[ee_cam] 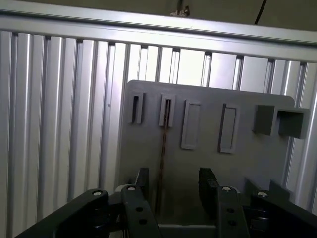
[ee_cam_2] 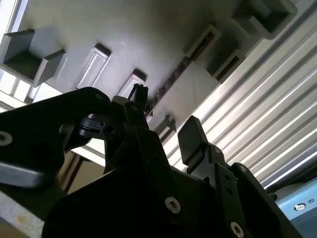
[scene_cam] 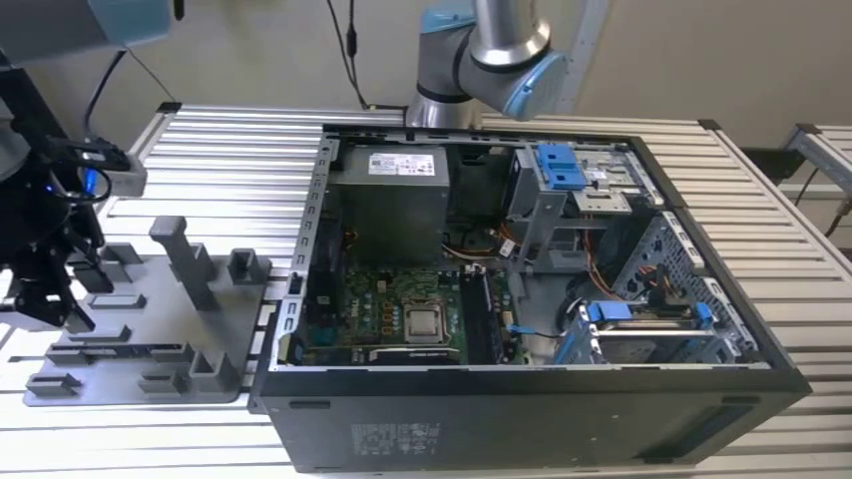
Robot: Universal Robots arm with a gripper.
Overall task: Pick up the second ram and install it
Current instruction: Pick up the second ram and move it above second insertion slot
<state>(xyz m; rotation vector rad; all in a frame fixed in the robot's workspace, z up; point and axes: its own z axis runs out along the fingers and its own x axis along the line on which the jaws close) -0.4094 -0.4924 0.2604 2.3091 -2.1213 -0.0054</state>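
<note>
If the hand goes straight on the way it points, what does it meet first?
Probably the tray: the ram, on edge in its slot, lines up with the gap of the open hand, near one finger. Depth is unclear, so that finger might touch the ram first.

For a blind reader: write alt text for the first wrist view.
The gripper hangs, jaws open, above the grey holder tray, where the second ram stands on edge in a slot, in line with the gap between them.
</note>
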